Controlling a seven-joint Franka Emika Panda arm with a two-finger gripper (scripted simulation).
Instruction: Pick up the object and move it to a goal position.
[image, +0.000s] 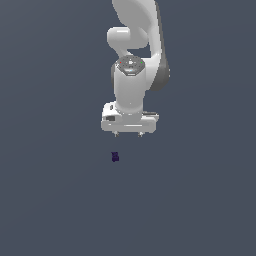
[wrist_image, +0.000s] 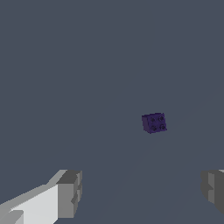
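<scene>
The object is a tiny dark purple block (image: 115, 157) with small studs on its face, lying on the grey floor. It also shows in the wrist view (wrist_image: 154, 122). My white gripper (image: 128, 134) hangs above the block, a little toward the exterior view's right of it, well clear of the floor. In the wrist view the gripper (wrist_image: 142, 192) has its two grey fingertips (wrist_image: 70, 192) spread wide apart with nothing between them. The block is apart from both fingers.
The flat grey floor (image: 55, 200) spreads all around the block. The white arm (image: 135, 45) rises behind the gripper. No goal marker shows.
</scene>
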